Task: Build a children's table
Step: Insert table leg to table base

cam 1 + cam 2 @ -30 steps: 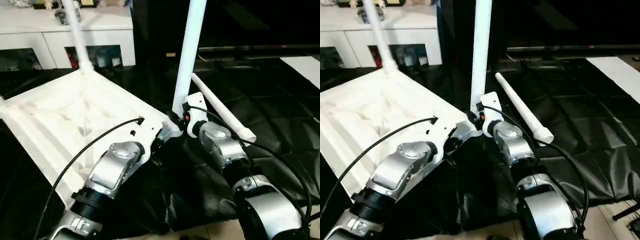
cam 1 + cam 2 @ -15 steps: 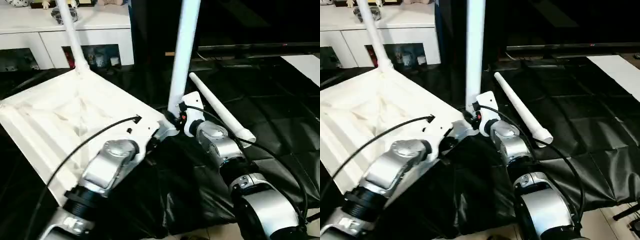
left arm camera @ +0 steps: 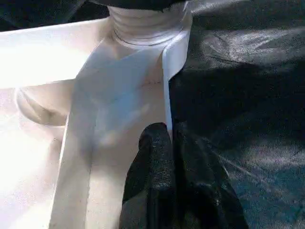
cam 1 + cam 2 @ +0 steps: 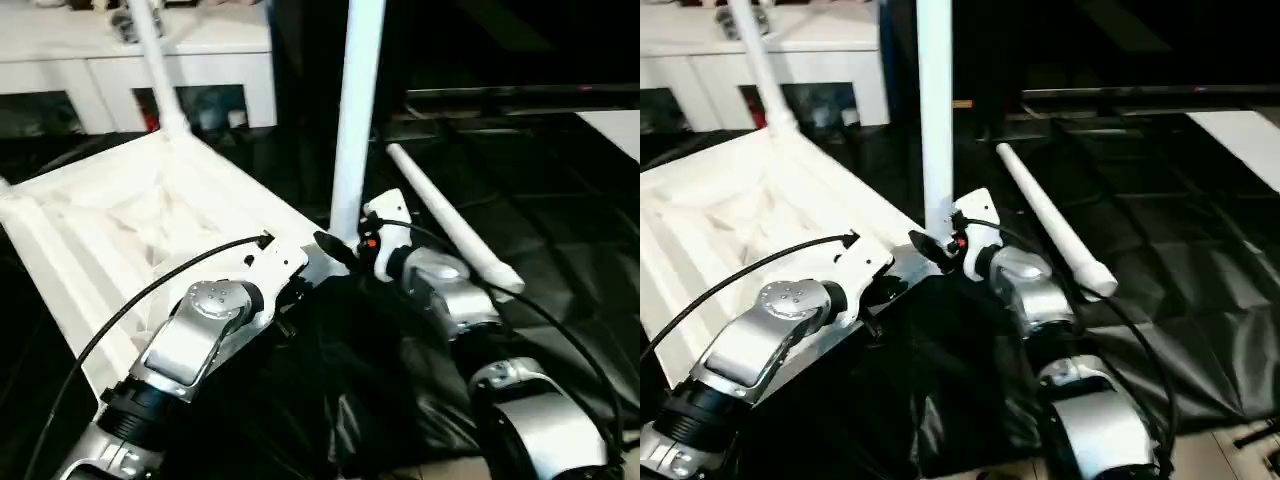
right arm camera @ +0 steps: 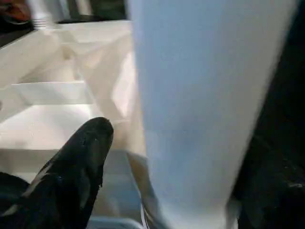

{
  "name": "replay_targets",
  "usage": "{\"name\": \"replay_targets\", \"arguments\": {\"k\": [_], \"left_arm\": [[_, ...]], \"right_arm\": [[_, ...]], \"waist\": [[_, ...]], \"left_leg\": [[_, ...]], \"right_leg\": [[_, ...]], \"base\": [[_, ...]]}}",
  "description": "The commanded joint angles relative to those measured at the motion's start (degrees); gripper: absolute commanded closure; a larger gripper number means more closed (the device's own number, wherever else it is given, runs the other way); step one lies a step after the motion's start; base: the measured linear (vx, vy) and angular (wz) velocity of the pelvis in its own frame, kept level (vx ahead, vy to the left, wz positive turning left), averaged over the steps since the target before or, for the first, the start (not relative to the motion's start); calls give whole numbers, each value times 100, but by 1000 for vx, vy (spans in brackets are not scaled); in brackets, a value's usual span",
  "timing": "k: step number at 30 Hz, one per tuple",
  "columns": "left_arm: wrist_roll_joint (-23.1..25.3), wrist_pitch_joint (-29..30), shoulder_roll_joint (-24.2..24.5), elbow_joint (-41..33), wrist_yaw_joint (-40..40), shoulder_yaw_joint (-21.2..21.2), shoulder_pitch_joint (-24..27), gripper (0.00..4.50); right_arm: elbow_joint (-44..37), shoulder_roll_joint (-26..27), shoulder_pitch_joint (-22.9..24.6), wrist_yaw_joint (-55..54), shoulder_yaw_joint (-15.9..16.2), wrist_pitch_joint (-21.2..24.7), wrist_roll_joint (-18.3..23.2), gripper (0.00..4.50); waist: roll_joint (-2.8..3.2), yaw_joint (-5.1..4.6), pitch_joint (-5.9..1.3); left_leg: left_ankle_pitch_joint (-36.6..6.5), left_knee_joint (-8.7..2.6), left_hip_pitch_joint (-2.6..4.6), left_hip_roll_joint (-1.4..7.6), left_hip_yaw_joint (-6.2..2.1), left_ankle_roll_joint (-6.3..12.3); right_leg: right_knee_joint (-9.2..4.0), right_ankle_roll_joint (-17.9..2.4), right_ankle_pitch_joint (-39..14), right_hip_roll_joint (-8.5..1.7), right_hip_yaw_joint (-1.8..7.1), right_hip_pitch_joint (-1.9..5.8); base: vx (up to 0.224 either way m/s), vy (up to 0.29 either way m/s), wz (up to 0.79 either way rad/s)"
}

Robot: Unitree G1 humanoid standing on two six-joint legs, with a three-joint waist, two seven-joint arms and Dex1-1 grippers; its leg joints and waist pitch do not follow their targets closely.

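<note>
Now left gripper point(image 3: 169, 143) clamped on rim of tabletop point(image 4: 130, 215), near corner socket, frame centre. Right gripper point(image 4: 335, 248) with fingers point(image 5: 88, 143) spread apart around base of upright leg point(image 4: 355, 110), not gripping. Tabletop lies ribbed side up at frame left on black sheet point(image 4: 560, 200). Second leg point(image 4: 150, 60) stands at far corner, upper left. Loose leg point(image 4: 455, 230) lies at right of centre.

Tabletop point(image 4: 120, 230) white, underside ribbed. Legs point(image 4: 355, 110) plain white. Sheet point(image 4: 560, 200) beneath glossy black, creased. Forearms point(image 4: 195, 335) silver; hand fingers point(image 3: 162, 191) black. Cabinet point(image 4: 220, 60) white.
</note>
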Motion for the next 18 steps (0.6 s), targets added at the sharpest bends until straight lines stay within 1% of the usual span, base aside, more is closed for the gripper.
{"name": "replay_targets", "arguments": {"k": [1, 2, 3, 4, 5, 7, 8, 9, 10, 11, 12, 13, 15, 18], "left_arm": [[-114, -351, 45, -417, -232, -61, -97, 450], [-123, -370, 81, -424, -286, -64, -81, 450], [-131, -388, 105, -428, -326, -68, -71, 450], [-161, -420, 185, -441, -456, -77, -41, 450], [-186, -445, 245, -452, -557, -85, -20, 450], [-214, -530, 334, -457, -709, -95, 12, 450], [-242, -607, 411, -454, -843, -96, 37, 450], [-244, -614, 417, -454, -856, -96, 40, 450], [-260, -646, 455, -461, -925, -101, 55, 450], [-275, -686, 491, -463, -995, -105, 74, 450], [-324, -762, 581, -478, -1178, -130, 123, 450], [-339, -789, 615, -483, -1239, -143, 137, 450], [-381, -825, 675, -506, -1363, -164, 159, 450], [-424, -923, 768, -540, -1564, -191, 192, 450]], "right_arm": [[-212, -11, 139, 376, 260, 169, -2, 62], [-293, -63, 179, 443, 272, 202, 0, 62], [-352, -100, 208, 493, 282, 225, -2, 62], [-516, -214, 293, 672, 328, 276, -10, 62], [-647, -303, 360, 818, 367, 314, -19, 62], [-846, -443, 467, 1066, 440, 376, -18, 62], [-1048, -588, 576, 1329, 519, 447, 5, 62], [-1070, -602, 587, 1353, 527, 456, 8, 62], [-1170, -671, 638, 1462, 558, 490, 25, 62], [-1295, -756, 698, 1584, 594, 546, 45, 62], [-1527, -942, 815, 1841, 682, 647, 68, 62], [-1613, -1000, 855, 1914, 708, 703, 74, 62], [-1730, -1091, 917, 2014, 755, 754, 60, 62], [-1873, -1247, 1012, 2180, 836, 807, 15, 62]], "waist": [[37, 39, -445], [46, 85, -454], [47, 109, -457], [52, 147, -460], [49, 172, -457], [47, 193, -455], [50, 212, -450], [43, 221, -440], [41, 239, -442], [40, 246, -433], [31, 260, -424], [31, 271, -425], [24, 266, -426], [23, 268, -420]], "left_leg": [[-1480, -381, 36, 118, 33, 271], [-1340, -376, 44, 129, 44, 299], [-1271, -376, 37, 122, 47, 305], [-1221, -375, 63, 130, 55, 305], [-1216, -378, 72, 138, 61, 307], [-1223, -383, 56, 136, 60, 295], [-1286, -387, 69, 139, 67, 273], [-1333, -390, 71, 137, 74, 267], [-1409, -393, 95, 141, 79, 237], [-1451, -396, 96, 138, 83, 229], [-1507, -403, 114, 140, 89, 209], [-1543, -400, 123, 140, 95, 195], [-1547, -411, 100, 139, 86, 173], [-1606, -413, 111, 134, 92, 160]], "right_leg": [[-336, -1215, -1453, -295, 316, 322], [-312, -1259, -1324, -298, 322, 328], [-307, -1257, -1284, -293, 318, 338], [-302, -1263, -1199, -280, 320, 321], [-286, -1280, -1137, -275, 327, 317], [-281, -1253, -1142, -273, 325, 339], [-293, -1238, -1224, -282, 332, 327], [-309, -1204, -1298, -276, 334, 326], [-316, -1182, -1417, -282, 343, 312], [-329, -1156, -1485, -275, 347, 305], [-342, -1113, -1602, -270, 357, 292], [-346, -1080, -1663, -268, 372, 282], [-338, -1056, -1720, -267, 385, 300], [-351, -1021, -1820, -261, 401, 280]], "base": [[0, 0, 0], [0, 0, 0], [0, 0, 0], [0, 0, 0], [0, 0, 0], [0, 0, 0], [0, 0, 0], [0, 0, 0], [0, 0, 0], [0, 0, 0], [0, 0, 0], [0, 0, 0], [0, 0, 0], [0, 0, 0]]}}
